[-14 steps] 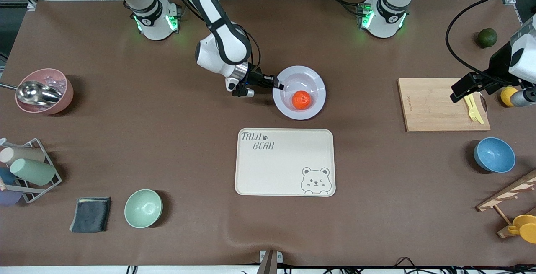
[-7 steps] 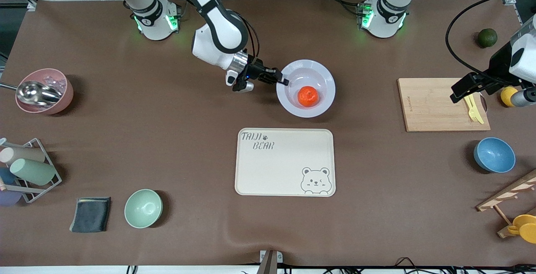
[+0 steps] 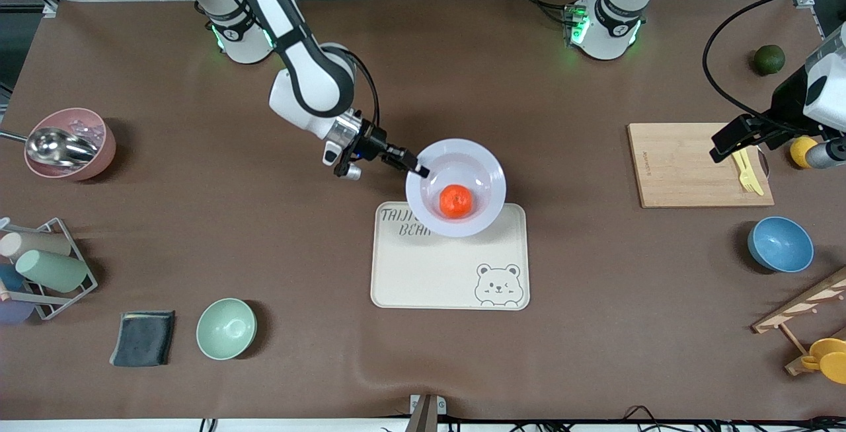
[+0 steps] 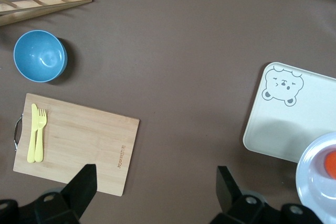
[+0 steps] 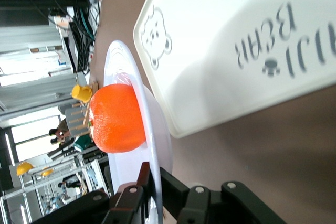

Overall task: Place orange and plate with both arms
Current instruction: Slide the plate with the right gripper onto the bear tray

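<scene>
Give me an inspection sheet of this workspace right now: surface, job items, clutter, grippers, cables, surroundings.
Surface: brown table cover, smooth at the edge nearest the front camera.
Job's things: plate held up over the bear tray, overlapping the tray's edge farthest from the front camera; orange in its well.
Clutter: cutting board with yellow fork, blue bowl, green bowl, pink bowl with scoop, dark cloth, cup rack, dark green fruit.
Grippers: right gripper shut on the plate's rim; left gripper open, waiting above the cutting board's end.
Cables: black cable looping over the left arm's end of the table.
Surroundings: people visible in the right wrist view.
</scene>
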You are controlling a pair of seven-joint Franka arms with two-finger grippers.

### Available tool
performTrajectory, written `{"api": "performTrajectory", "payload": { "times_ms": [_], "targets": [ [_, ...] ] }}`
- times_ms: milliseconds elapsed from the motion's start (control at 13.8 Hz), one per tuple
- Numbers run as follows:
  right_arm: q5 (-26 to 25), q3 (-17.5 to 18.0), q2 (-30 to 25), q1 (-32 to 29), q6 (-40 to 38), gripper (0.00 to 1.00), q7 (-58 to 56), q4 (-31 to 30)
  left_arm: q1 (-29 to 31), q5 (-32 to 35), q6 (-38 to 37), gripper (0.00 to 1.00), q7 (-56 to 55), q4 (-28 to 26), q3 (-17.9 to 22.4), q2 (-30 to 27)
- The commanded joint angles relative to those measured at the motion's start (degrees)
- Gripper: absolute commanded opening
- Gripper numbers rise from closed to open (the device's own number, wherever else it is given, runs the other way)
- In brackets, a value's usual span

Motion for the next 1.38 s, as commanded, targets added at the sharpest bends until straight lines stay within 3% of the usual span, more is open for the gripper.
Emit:
{"api": "performTrajectory", "payload": {
  "times_ms": [0, 290, 799, 1307],
  "targets": [
    [0.9, 0.6, 8.5, -2.1, 0.2, 0.00, -0.6, 8.1, 0.4, -1.6, 0.7, 1.00, 1.5, -0.4, 0.1, -0.5],
    [0.9, 0.5, 16.1, -3.7, 0.4, 0.00, -0.7, 15.6, 0.4, -1.6, 0.7, 1.00, 1.5, -0.4, 0.1, -0.5],
    [0.7, 0.6, 20.4, -5.7, 0.4, 0.00, -0.8, 20.3, 0.3, -1.6, 0.7, 1.00, 1.5, -0.4, 0.1, -0.5],
    [0.2, 0.6, 21.1, -5.6, 0.7, 0.00, -0.8, 20.4, 0.2, -1.6, 0.7, 1.00, 1.6, -0.3, 0.1, -0.6]
  ]
}}
